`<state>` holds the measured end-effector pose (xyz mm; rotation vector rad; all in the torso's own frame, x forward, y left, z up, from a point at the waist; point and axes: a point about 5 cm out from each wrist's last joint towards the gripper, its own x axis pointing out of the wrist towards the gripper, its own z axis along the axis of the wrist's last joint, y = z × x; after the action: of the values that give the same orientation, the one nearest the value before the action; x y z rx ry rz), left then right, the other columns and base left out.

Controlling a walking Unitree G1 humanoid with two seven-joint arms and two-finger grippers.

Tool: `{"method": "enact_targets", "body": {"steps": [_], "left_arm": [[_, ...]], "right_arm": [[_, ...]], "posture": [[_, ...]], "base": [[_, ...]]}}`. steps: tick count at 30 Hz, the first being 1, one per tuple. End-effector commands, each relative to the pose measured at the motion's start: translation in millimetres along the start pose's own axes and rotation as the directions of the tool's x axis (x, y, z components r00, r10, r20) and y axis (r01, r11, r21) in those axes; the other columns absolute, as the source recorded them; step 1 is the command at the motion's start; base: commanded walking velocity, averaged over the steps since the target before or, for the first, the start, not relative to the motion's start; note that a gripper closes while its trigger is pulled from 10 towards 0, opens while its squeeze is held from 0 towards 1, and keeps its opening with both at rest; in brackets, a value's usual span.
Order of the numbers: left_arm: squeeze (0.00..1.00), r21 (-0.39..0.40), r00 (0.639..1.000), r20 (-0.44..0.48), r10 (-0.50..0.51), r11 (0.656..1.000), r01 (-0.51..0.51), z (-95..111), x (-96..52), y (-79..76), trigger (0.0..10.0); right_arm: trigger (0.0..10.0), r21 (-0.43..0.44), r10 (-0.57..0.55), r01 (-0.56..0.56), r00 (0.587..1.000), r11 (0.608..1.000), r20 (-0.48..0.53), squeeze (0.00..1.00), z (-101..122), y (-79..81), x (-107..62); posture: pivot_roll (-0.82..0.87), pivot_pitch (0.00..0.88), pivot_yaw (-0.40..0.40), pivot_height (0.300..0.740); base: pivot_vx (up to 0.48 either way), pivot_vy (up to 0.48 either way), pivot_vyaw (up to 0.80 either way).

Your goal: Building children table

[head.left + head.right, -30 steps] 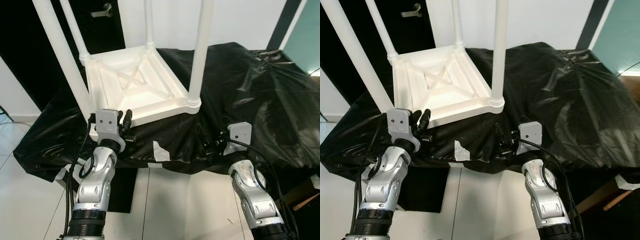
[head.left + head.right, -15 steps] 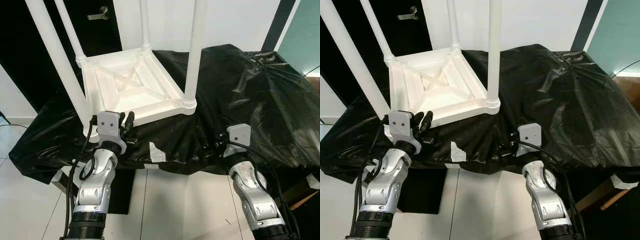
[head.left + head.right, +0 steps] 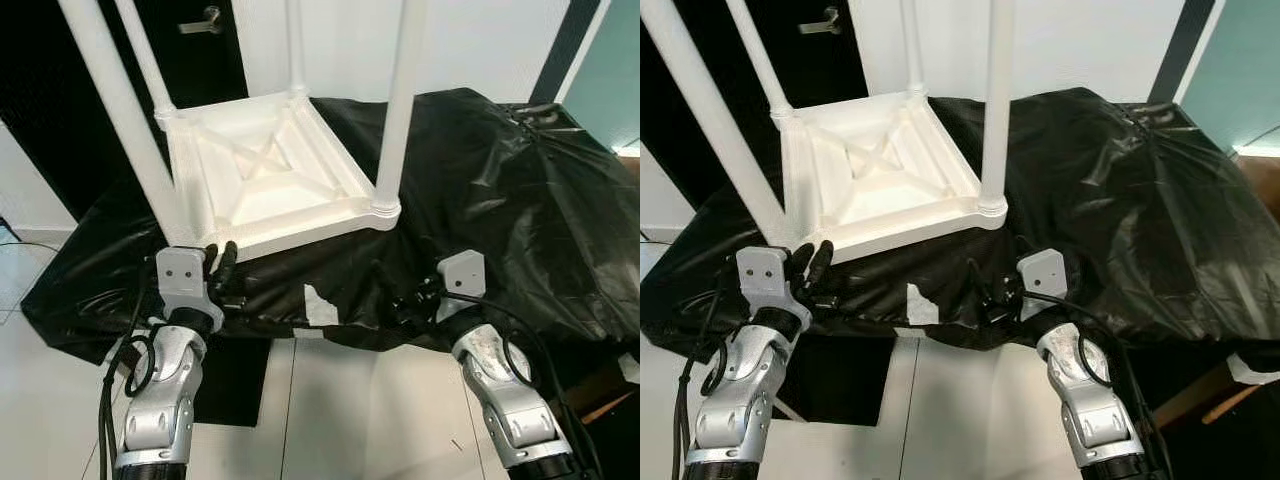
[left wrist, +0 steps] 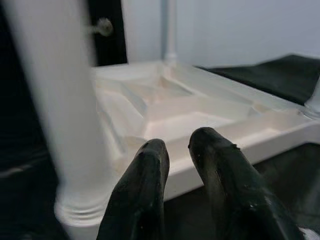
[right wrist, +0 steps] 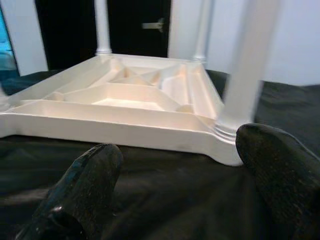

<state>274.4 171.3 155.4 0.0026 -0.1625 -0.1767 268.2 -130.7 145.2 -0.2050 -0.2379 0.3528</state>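
A white children's table (image 3: 270, 175) lies upside down on a surface covered in black plastic sheet (image 3: 490, 200), its four legs pointing up. My left gripper (image 3: 220, 255) sits just before the near-left corner, beside the near-left leg (image 3: 125, 120). Its fingers (image 4: 150, 170) are close together with nothing between them. My right gripper (image 3: 410, 295) rests low on the sheet in front of the near-right leg (image 3: 395, 110). In the right wrist view its fingers (image 5: 92, 175) stand wide apart, and the table's rim (image 5: 115, 127) lies a short way beyond them.
A patch of white tape (image 3: 320, 305) marks the sheet's front edge between my arms. A dark door with a handle (image 3: 205, 20) is behind the table. White floor tiles (image 3: 330, 420) lie below, and a wooden piece (image 3: 612, 400) shows at the lower right.
My left gripper has drawn back and to the left, away from the table's near-left corner. The right gripper has risen slightly. The table has not moved.
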Motion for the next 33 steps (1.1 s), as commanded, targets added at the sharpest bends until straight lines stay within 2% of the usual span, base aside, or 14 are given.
{"method": "enact_targets", "body": {"steps": [1,16,33], "left_arm": [[0.00,-0.005,1.000,-0.017,0.016,1.000,-0.016,-1.2,-3.3,3.5,10.0],[0.00,-0.003,0.999,-0.024,0.021,1.000,-0.021,1.1,-4.7,3.3,10.0],[0.00,0.025,1.000,-0.003,0.025,0.999,-0.025,5.1,1.6,-2.2,10.0]], "right_arm": [[10.0,0.003,0.014,-0.014,1.000,1.000,-0.006,0.00,-2.3,2.1,-0.9],[10.0,0.002,0.008,-0.008,1.000,1.000,-0.017,0.00,-3.5,0.5,-3.8],[10.0,-0.001,0.014,-0.014,1.000,1.000,-0.024,0.00,-4.1,-1.4,-3.0]], "posture": [[0.07,0.000,-0.016,0.740],[0.07,0.000,-0.009,0.740],[0.06,0.000,-0.017,0.740]], "base": [[0.000,0.356,0.00],[0.000,0.428,0.00],[0.000,0.000,0.00]]}}
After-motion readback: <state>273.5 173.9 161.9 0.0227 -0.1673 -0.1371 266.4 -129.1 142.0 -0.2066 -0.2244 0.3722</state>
